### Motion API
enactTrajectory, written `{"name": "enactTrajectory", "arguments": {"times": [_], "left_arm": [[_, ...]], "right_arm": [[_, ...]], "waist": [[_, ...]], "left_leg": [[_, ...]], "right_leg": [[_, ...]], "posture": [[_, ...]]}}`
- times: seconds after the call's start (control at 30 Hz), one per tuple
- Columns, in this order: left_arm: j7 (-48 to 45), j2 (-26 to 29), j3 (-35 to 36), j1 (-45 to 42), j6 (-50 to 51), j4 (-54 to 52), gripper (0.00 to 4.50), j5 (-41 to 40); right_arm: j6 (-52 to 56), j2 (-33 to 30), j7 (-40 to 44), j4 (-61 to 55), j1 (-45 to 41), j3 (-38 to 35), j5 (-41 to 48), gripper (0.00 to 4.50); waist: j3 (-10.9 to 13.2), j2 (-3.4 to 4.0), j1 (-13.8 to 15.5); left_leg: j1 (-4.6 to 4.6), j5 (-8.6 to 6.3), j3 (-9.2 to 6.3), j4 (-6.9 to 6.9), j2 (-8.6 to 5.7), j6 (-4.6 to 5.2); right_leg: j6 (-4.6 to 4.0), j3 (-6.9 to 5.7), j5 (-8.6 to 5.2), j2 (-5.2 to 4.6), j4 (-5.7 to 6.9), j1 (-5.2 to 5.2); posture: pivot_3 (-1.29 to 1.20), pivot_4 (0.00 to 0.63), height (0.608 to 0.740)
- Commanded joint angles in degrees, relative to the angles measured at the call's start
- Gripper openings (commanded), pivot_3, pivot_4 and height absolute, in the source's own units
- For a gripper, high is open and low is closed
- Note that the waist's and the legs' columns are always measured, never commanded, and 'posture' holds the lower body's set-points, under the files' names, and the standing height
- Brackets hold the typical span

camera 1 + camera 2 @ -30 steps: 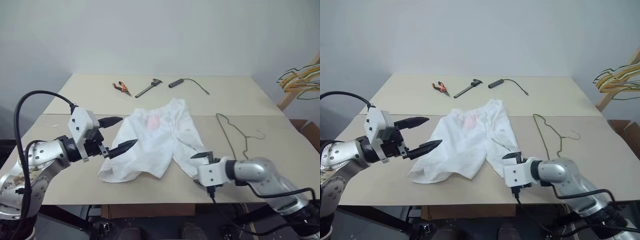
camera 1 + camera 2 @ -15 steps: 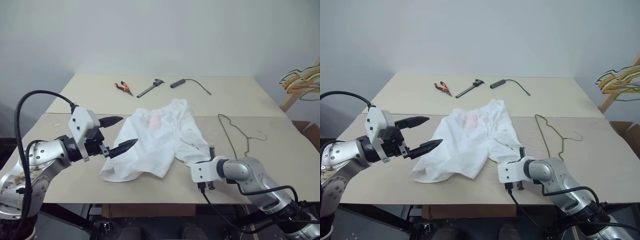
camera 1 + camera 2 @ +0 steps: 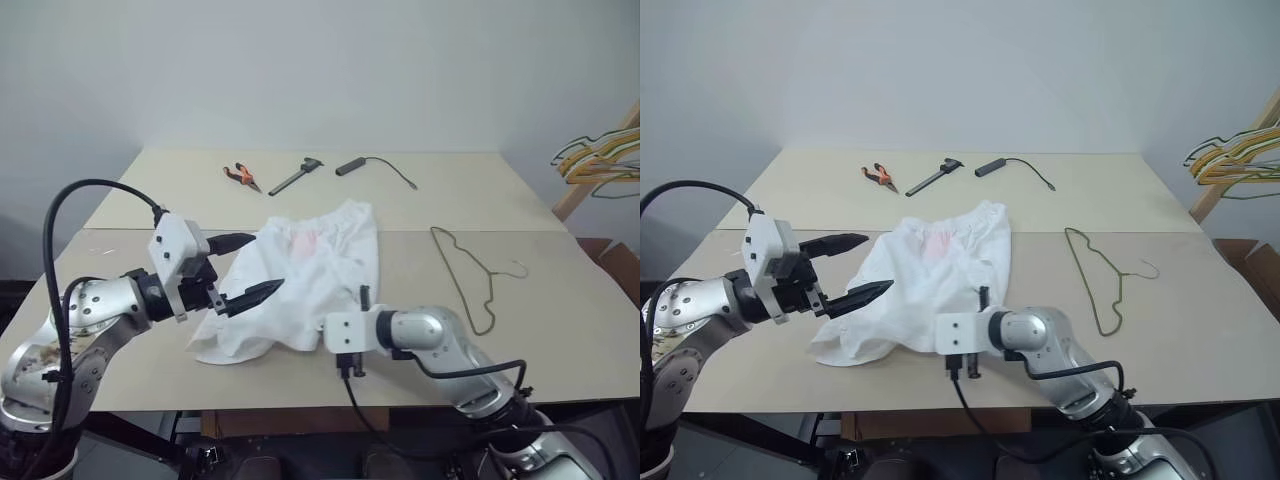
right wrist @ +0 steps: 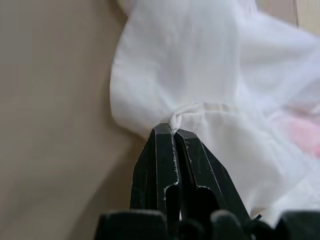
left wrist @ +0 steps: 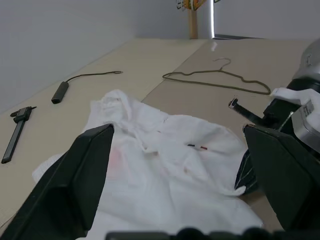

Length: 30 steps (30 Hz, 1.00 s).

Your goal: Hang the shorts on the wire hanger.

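Both arms are over the near half of my bench [image 3: 560, 330]. My right fingers [image 4: 174, 135] are pinched tight on a fold at the hem of the shorts [image 3: 300, 275], which lie bunched near the middle of the bench. My left fingers [image 3: 250, 268] are spread wide and hold nothing, hovering at the shorts' left edge. To the right, well apart from the cloth, the wire hanger [image 3: 470, 278] lies flat with bare bench around it.
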Motion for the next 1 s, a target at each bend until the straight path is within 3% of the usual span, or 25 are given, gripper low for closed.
{"name": "enactTrajectory", "arguments": {"times": [0.03,0.07,0.17,0.43,0.73,1.0], "left_arm": [[-0.87,0.52,-0.28,-1.49,-1.17,-0.14,4.5,0.47],[-1.07,0.65,-0.49,-1.58,-1.21,-0.09,4.5,0.64],[-1.68,0.57,-1.48,-2.06,-1.26,-0.12,4.5,0.77],[-5.44,1.14,-8.18,-5.12,-1.87,1.89,4.5,4.31],[-0.77,3.23,-25.77,-8.22,13.63,-0.67,4.5,13.2],[1.02,3.09,-35.72,-10.11,16.22,1.45,4.5,21.72]], "right_arm": [[0.14,0.65,-2.09,-0.88,-1.42,-0.31,-0.41,0.02],[0.54,0.64,-2.3,-0.9,-1.29,-0.65,-0.11,0.02],[0.17,-2.15,-0.44,-2.63,0.09,-2.28,2.29,0.75],[3.28,-12.9,6.94,-10.12,2.71,-13.56,15.56,3.43],[3.9,-21.13,4.76,-11.42,5.72,-20.75,18.78,3.43],[4.41,-22.42,2.8,-12.15,6.83,-21.23,19.39,3.43]], "waist": [[0.0,0.0,0.12],[0.0,0.0,0.14],[0.0,0.0,0.15],[0.0,0.0,-0.11],[-0.01,0.0,-1.29],[-0.01,0.01,-2.15]], "left_leg": [[0.0,0.0,0.0,0.0,0.0,-0.01],[-0.01,0.0,-0.01,0.0,0.0,-0.03],[-0.01,0.03,-0.01,0.0,0.0,-0.08],[0.0,0.03,-0.01,0.0,0.0,-0.08],[0.0,0.02,0.01,-0.02,0.01,-0.07],[-0.03,0.01,0.01,-0.02,0.01,-0.06]], "right_leg": [[0.0,-0.01,0.0,0.0,0.0,0.0],[0.0,-0.03,0.0,0.0,0.0,0.0],[0.0,-0.03,0.0,-0.01,0.01,0.0],[0.0,-0.04,0.0,0.0,-0.01,0.01],[0.01,-0.02,-0.02,0.01,-0.03,0.01],[0.0,0.04,-0.02,0.04,-0.01,-0.06]], "posture": [[0.01,0.0,0.74],[0.01,0.0,0.74],[0.0,0.0,0.74],[-0.04,0.0,0.74],[-0.09,0.0,0.74],[-0.09,0.0,0.74]]}}
